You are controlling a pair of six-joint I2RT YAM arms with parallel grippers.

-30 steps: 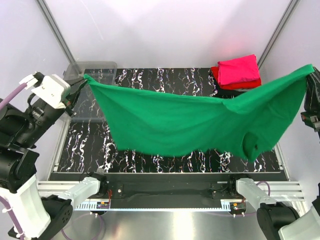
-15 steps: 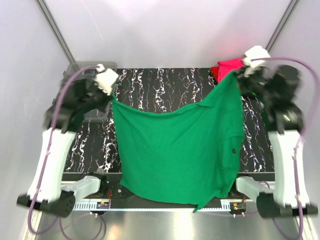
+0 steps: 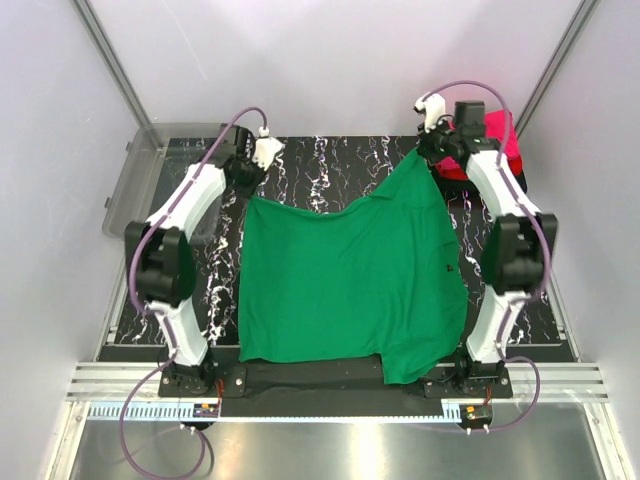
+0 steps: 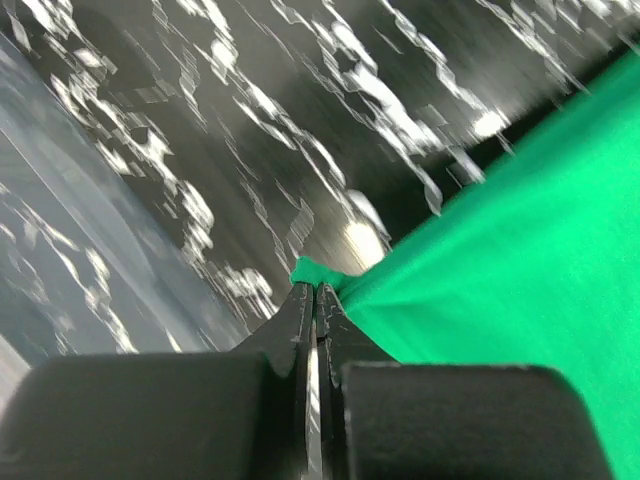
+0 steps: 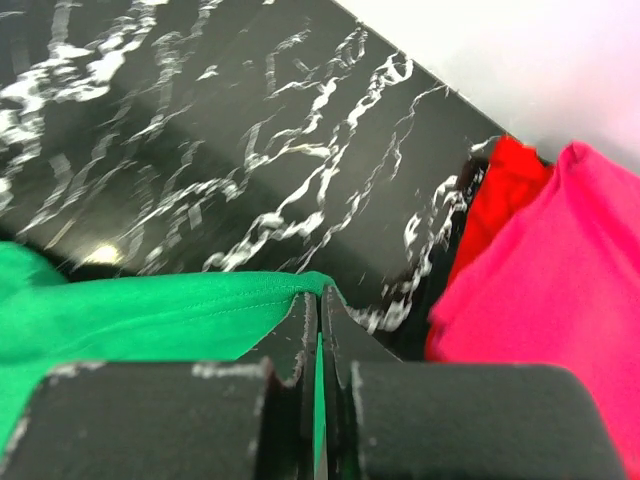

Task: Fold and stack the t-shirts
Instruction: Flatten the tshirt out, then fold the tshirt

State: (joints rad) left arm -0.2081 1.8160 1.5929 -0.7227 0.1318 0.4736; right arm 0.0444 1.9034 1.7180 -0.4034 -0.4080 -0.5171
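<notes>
A bright green t-shirt (image 3: 345, 285) is held spread over the middle of the black marbled table, its near hem at the front edge. My left gripper (image 3: 250, 190) is shut on its far left corner, seen in the left wrist view (image 4: 312, 287). My right gripper (image 3: 418, 157) is shut on its far right corner, seen in the right wrist view (image 5: 320, 292). A folded magenta-pink t-shirt (image 3: 500, 135) lies on a red t-shirt (image 3: 452, 172) at the far right; both show in the right wrist view, pink (image 5: 560, 270) and red (image 5: 505, 195). No black shirt is seen for certain.
A clear grey plastic bin (image 3: 150, 180) stands at the far left of the table. Both arms reach far out over the table toward the back. Metal frame posts rise at the back corners.
Both grippers have swung the green t-shirt from hanging in the air, forward and down, so that it is now held spread low over the table. The arms are now stretched toward the back.
</notes>
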